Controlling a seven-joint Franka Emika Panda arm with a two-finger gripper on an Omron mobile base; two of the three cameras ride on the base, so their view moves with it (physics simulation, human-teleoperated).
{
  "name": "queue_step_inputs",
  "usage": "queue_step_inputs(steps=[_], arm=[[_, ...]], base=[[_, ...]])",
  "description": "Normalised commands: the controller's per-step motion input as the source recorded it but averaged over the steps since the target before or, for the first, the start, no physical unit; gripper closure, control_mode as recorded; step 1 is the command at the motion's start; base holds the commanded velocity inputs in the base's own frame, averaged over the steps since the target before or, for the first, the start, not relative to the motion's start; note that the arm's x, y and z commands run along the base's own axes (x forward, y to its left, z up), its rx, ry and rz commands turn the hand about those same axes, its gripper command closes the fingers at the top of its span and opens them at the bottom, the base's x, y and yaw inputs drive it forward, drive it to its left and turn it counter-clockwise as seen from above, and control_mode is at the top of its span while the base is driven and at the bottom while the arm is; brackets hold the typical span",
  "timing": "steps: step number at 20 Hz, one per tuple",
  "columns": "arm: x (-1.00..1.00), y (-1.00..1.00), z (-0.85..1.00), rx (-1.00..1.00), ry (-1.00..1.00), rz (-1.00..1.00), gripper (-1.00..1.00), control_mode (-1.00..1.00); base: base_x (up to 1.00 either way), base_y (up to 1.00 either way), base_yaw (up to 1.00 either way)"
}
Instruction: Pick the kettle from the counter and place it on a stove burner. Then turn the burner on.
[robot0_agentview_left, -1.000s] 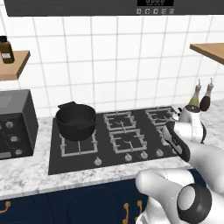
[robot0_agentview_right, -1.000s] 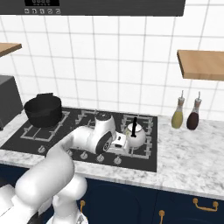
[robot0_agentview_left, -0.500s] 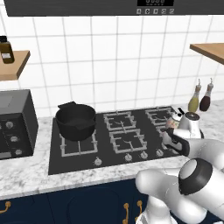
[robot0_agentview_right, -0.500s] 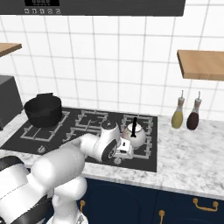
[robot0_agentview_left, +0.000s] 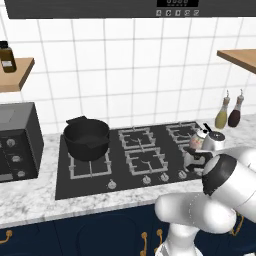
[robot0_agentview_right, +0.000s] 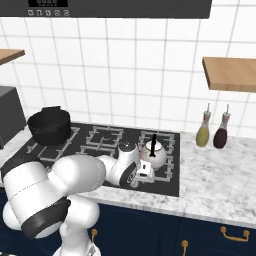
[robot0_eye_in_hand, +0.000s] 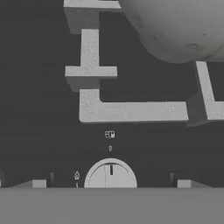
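- The desk (robot0_agentview_right: 220, 195) of veined marble carries the black cooktop (robot0_agentview_right: 75, 145) on which the claw works.
- A black pot (robot0_agentview_left: 87, 137) sits well to the claw's left.
- The kettle (robot0_agentview_right: 154, 156) stands on the stove burner (robot0_eye_in_hand: 131, 109) just beyond the claw (robot0_agentview_right: 145, 174).
- A silver knob (robot0_eye_in_hand: 110, 174) lies directly under the claw; probably spread around it, but I cannot tell.

In the left base view, the arm's white wrist and hand cover the lower right side of the kettle (robot0_agentview_left: 206, 142), and its dark elbow joint covers the front right corner of the cooktop (robot0_agentview_left: 90, 180). In the hand view, the upper edge cuts off the kettle body, and the grey band hides the lower half of the knob (robot0_eye_in_hand: 110, 174). The knob markings are too small to read. The state of the jaws cannot be determined.
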Motion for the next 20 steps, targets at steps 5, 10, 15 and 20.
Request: queue_step_inputs(steps=[5, 10, 15, 20], arm=[[0.0, 0.0, -0.18, -0.01, 0.0, 0.0, -1.0, -1.0], [0.0, 0.0, 0.0, 0.0, 0.0, 0.0, 1.0, -1.0], [0.0, 0.0, 0.0, 0.0, 0.0, 0.0, 1.0, -1.0], [-0.01, 0.0, 0.0, 0.0, -0.01, 0.08, 1.0, -1.0]], base=[[0.0, 0.0, 0.0], [0.0, 0.0, 0.0], [0.0, 0.0, 0.0], [0.0, 0.0, 0.0]])
